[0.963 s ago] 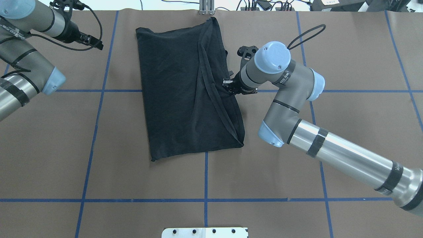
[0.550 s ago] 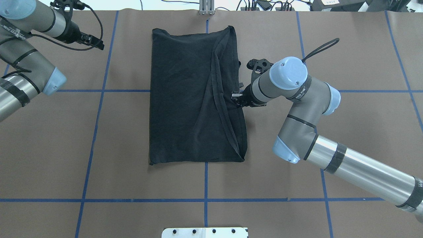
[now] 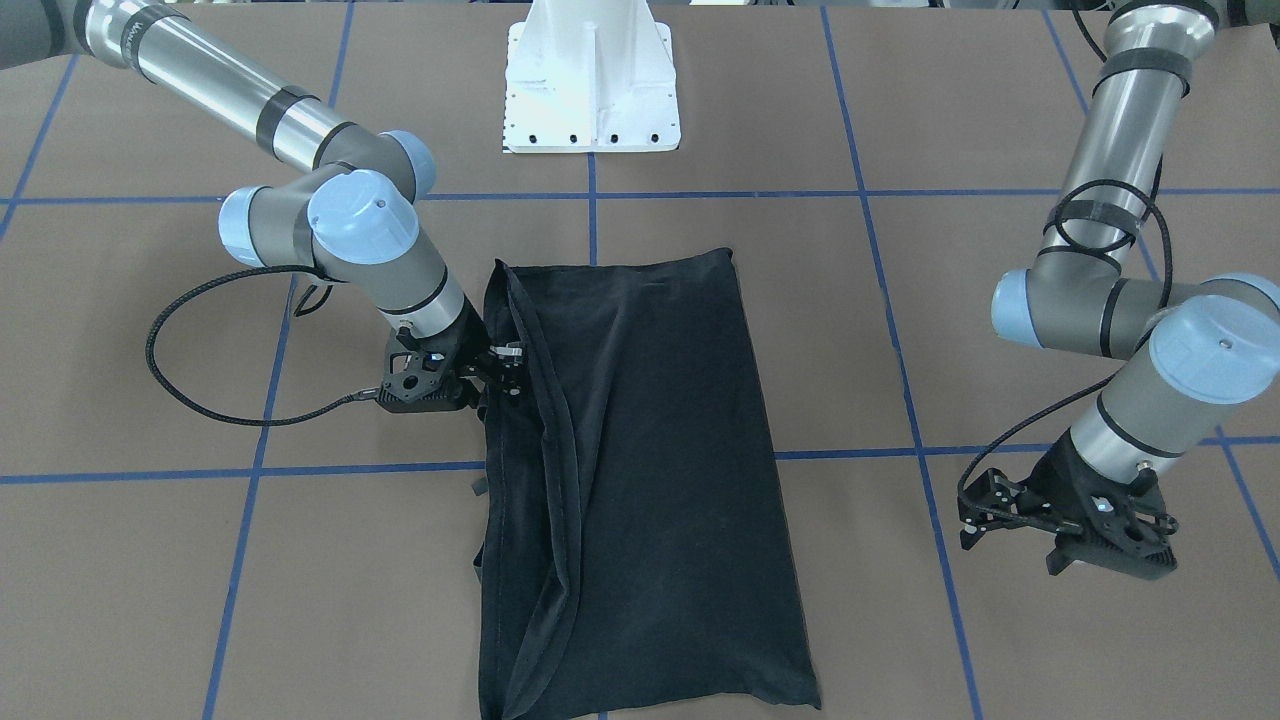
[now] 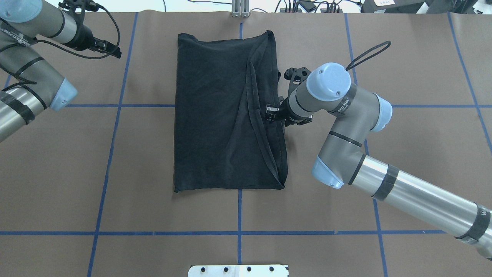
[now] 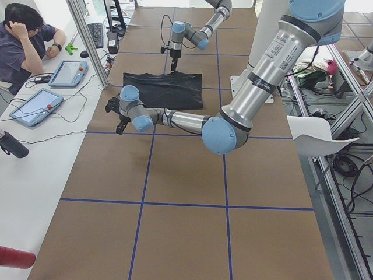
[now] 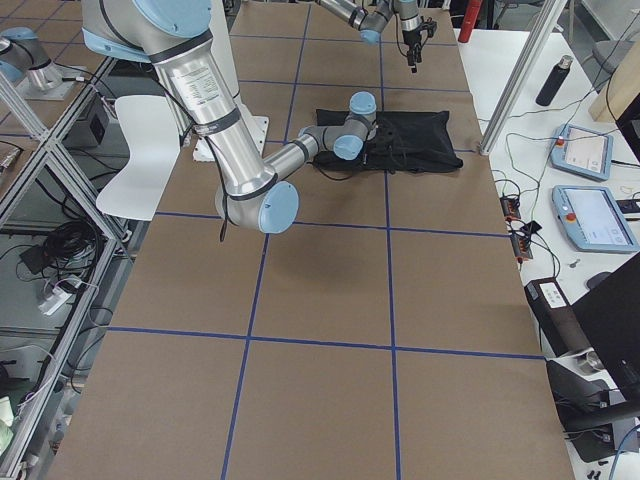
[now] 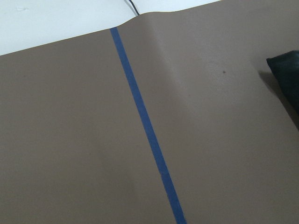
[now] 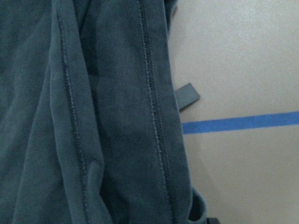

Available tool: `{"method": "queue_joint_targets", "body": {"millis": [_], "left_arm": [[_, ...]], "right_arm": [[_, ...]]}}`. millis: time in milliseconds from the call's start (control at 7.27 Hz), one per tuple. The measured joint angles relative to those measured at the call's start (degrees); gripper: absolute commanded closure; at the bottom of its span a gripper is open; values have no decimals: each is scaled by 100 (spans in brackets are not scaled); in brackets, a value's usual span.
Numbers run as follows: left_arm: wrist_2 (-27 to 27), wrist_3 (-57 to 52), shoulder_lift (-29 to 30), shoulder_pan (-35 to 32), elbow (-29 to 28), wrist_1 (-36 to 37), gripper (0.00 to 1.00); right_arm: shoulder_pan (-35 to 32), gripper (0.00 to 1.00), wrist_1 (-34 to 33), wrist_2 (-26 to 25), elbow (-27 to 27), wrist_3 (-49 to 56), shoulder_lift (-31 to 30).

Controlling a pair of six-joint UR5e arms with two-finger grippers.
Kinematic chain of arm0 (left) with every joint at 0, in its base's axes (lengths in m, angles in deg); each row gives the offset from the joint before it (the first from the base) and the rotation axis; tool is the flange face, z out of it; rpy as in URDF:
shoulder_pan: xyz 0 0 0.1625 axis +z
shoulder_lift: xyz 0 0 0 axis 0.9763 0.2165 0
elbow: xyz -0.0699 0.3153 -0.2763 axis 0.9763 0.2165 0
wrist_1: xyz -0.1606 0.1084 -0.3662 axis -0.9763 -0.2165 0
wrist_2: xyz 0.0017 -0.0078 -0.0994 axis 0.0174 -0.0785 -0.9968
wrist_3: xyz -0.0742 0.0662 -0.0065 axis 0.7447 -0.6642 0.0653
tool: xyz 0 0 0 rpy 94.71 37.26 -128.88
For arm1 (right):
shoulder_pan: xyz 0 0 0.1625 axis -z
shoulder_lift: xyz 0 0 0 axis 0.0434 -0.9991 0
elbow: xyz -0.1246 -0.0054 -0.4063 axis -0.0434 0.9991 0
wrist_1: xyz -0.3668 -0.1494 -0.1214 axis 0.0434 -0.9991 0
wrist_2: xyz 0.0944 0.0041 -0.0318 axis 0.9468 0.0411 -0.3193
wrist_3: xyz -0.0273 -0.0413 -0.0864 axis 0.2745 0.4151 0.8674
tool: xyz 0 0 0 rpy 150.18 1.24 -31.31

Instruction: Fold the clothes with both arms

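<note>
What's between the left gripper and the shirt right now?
Overhead view: only bare brown table cover and one blue tape line between left gripper and shirt.

One T-shirt point(image 4: 215, 111); left arm point(image 4: 27, 96), right arm point(image 4: 403, 192): two.

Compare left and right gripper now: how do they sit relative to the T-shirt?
Position: the right gripper sits at the T-shirt's stitched long edge; the left gripper hangs over bare table, clear of the cloth.
Wrist view: the right's shows fabric beside bare table and a blue tape line; the left's shows table, a blue tape line and a shirt corner.
Shared: both black; neither is shut.
</note>
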Motion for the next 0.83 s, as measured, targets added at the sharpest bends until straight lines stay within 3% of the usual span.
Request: {"method": "queue_joint_targets", "body": {"millis": [413,826], "left_arm": [[0,0,-33,2,8,0,0],[5,8,-41,6,9,0,0]], "right_arm": [[246,0,-1520,-187,-128,165,713],[923,2,-3281,-848,-1045,1401,771]]}}
